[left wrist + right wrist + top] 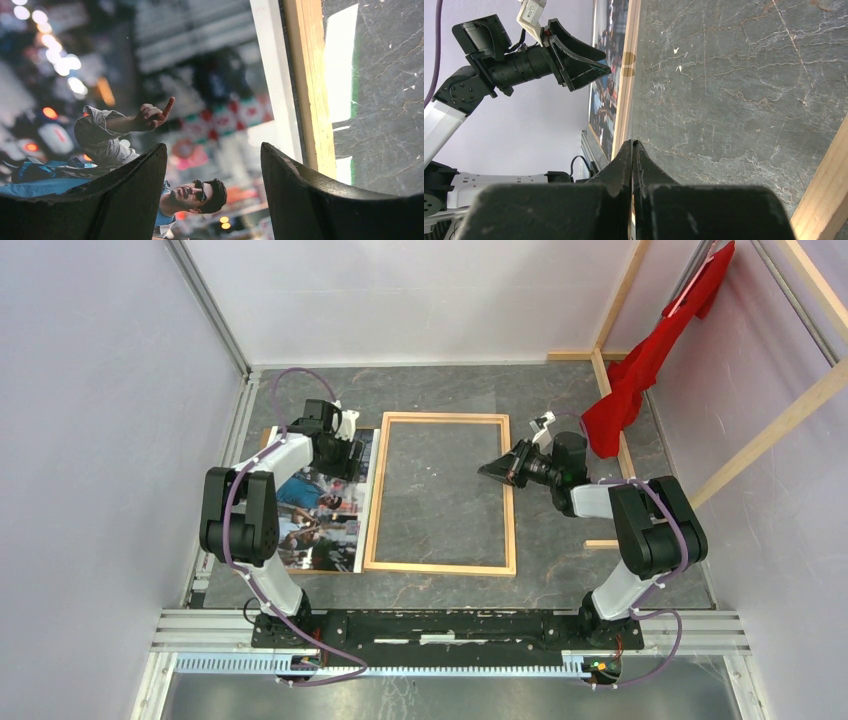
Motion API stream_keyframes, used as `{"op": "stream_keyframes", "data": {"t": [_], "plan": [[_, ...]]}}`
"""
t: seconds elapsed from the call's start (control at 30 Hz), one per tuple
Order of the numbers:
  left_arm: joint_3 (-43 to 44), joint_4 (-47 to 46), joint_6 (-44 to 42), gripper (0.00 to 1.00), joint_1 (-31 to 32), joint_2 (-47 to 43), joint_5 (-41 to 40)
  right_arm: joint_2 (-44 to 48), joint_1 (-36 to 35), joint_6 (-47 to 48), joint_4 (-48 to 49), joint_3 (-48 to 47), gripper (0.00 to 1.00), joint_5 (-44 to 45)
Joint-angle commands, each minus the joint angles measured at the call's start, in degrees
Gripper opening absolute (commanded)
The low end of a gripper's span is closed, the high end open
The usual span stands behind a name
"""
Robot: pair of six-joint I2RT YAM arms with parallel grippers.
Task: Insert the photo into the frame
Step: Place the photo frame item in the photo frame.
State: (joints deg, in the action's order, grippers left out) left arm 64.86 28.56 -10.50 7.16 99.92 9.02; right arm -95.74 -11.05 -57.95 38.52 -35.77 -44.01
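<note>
The photo (318, 512) lies face up on the table, left of the frame (510, 502), its white border beside the frame's left rail. The light wood frame lies flat with dark tabletop showing through it. My left gripper (347, 454) is open and hovers low over the photo's far right part. In the left wrist view its fingers (132, 195) straddle the print (150, 90), with the frame's rail (310, 85) just to the right. My right gripper (497, 470) is shut and empty over the frame's right rail. Its closed tip (632, 146) points across the pane toward the photo (606, 80).
A red cloth (640, 370) hangs on a rack of wooden beams (610, 370) at the back right. White walls close in the left, back and right. A metal rail (450, 630) carries both arm bases at the near edge. A brown edge (268, 435) shows by the photo's far left corner.
</note>
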Motion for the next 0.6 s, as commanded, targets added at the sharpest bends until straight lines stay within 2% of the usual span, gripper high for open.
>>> {"op": "stream_keyframes", "data": {"t": [0.0,0.57], "plan": [[0.57,-1.05,1.26,0.75,0.87,-1.58,-0.73,-0.67,0.57,1.26,2.01,0.52,0.00,-1.17],[0.53,-1.13,1.24,0.75,1.97,-1.25,-1.21,-1.31,1.55,0.83,3.47,2.37,0.00,-0.97]]}}
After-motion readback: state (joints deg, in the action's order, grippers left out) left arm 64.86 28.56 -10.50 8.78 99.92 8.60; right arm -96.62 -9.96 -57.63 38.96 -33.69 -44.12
